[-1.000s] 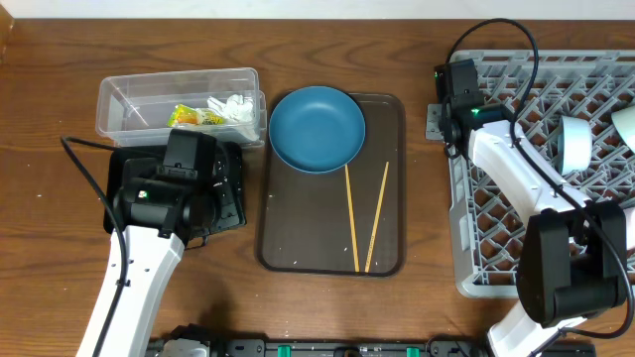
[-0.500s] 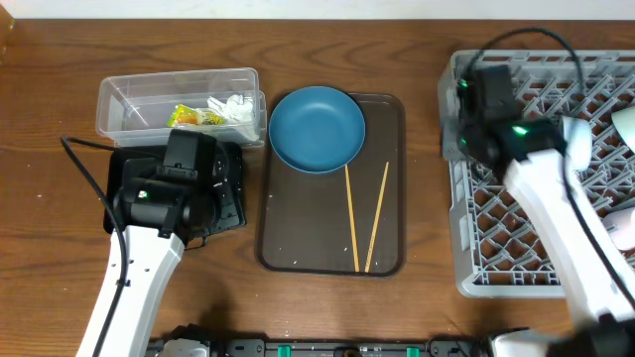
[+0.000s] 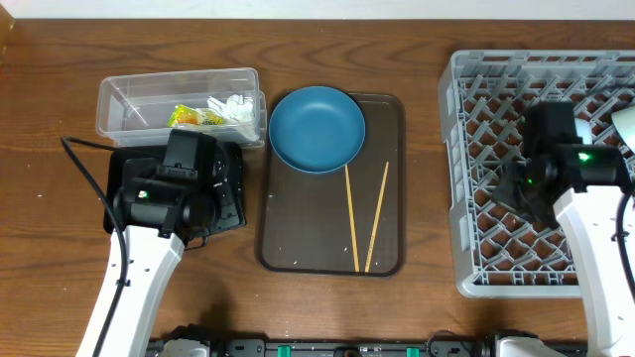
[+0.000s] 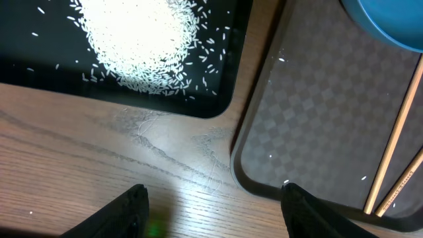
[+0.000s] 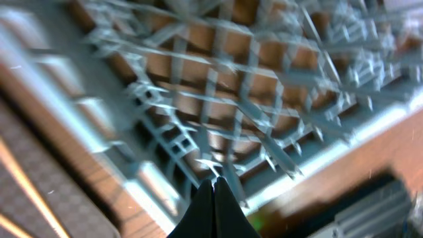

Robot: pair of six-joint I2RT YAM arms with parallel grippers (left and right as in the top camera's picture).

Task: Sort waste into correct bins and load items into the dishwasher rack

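Observation:
The clear tub at the back left holds the yellow-green wrapper and the white tissue. The rice heap lies in the black tray, which my left arm mostly hides in the overhead view. The blue dish and two chopsticks rest on the brown tray. My left gripper is open and empty, well above bare wood beside the black tray. My right gripper is shut and empty above the grey rack. The cup is out of view, and the mint bowl is partly in view.
The brown serving tray lies between the bins and the rack; its corner shows in the left wrist view. A pale bowl edge shows at the rack's right side. My right arm covers the rack's middle.
My right arm has swung from the rack's left edge to over its middle and right. The left arm and the items on the brown tray have not moved.

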